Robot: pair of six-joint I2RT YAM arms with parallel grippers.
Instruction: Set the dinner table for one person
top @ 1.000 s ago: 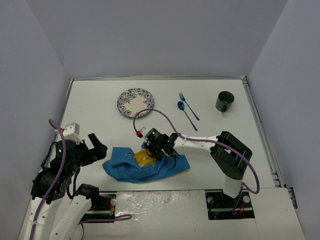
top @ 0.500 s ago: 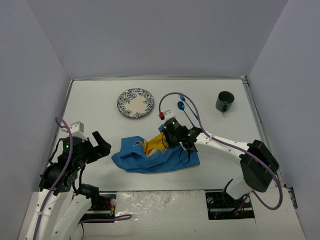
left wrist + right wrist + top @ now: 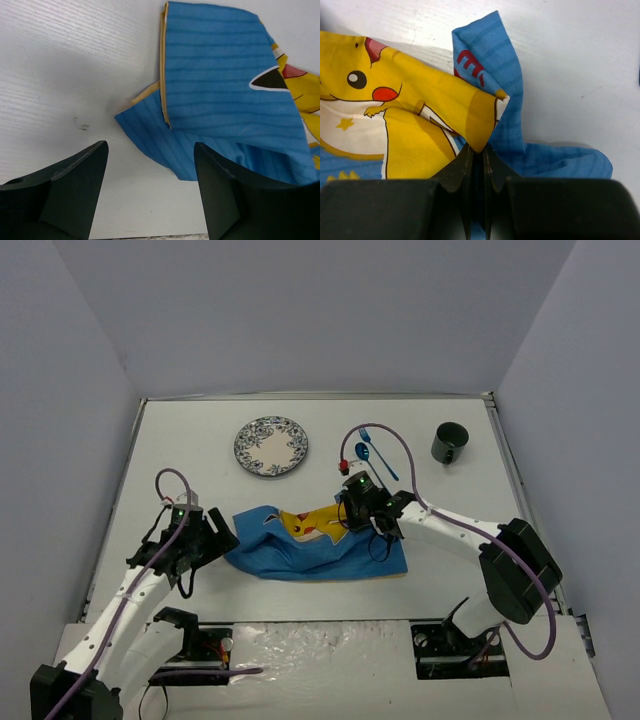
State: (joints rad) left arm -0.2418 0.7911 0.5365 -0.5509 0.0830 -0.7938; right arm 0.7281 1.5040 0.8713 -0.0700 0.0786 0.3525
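The large white rectangular table [image 3: 200, 460] with a thin metal rim fills the centre of the top view. My right fingers [image 3: 465, 167] are clamped on a fold of the blue cloth placemat with a yellow cartoon figure [image 3: 420, 125] at centre frame. My left fingers [image 3: 75, 180] stand apart, holding nothing, at the placemat's left corner.

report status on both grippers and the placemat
Right gripper shut on the placemat's folded edge. Left gripper open, jaws either side of its left corner. Placemat rumpled on the dinner table. Plate, fork, spoon, mug sit clear beyond it.
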